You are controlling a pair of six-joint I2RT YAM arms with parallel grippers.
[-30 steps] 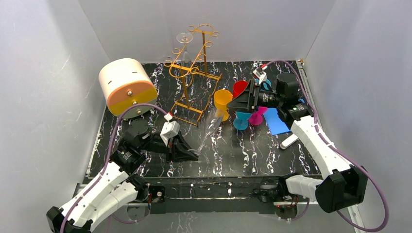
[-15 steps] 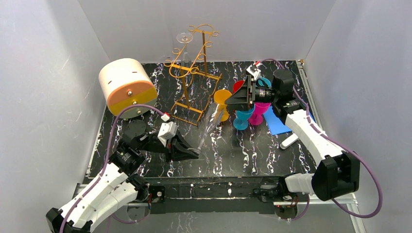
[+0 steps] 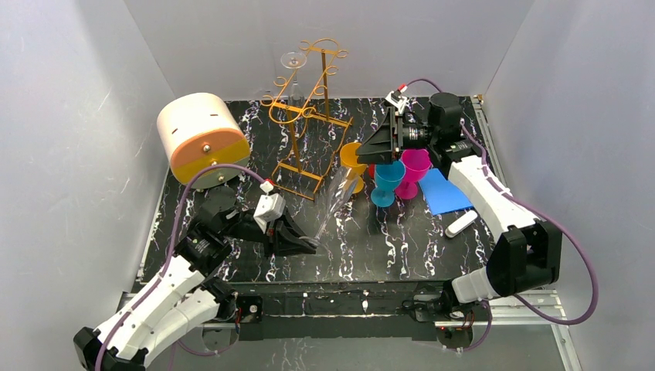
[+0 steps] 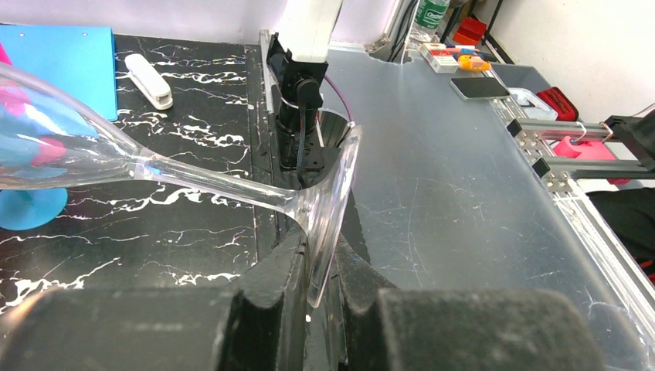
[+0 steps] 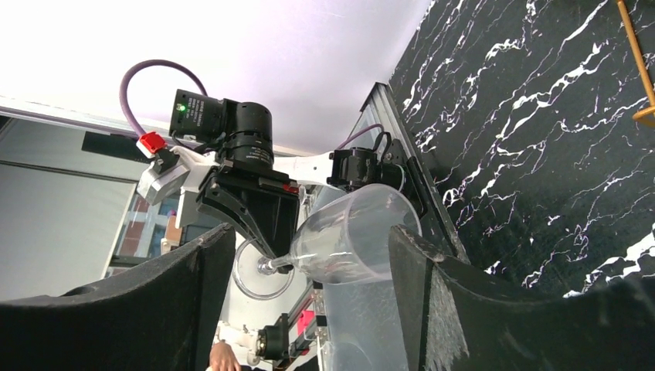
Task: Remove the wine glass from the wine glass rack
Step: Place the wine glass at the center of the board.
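The left gripper (image 4: 317, 267) is clamped on the round foot of a clear stemmed wine glass (image 3: 333, 202). The glass lies tilted in the air just on the arms' side of the tall golden wire rack (image 3: 309, 116) and is free of it. To the rack's right, the right gripper (image 3: 371, 151) hovers with fingers spread wide, holding nothing, facing the bowl. A second clear glass (image 3: 292, 63) hangs at the rack's top. The lift-off looks done. This seems a handover or set-down stage, so the next move calls for either a gentle, centred closing on the bowl or a slow upright lowering away from the rack.
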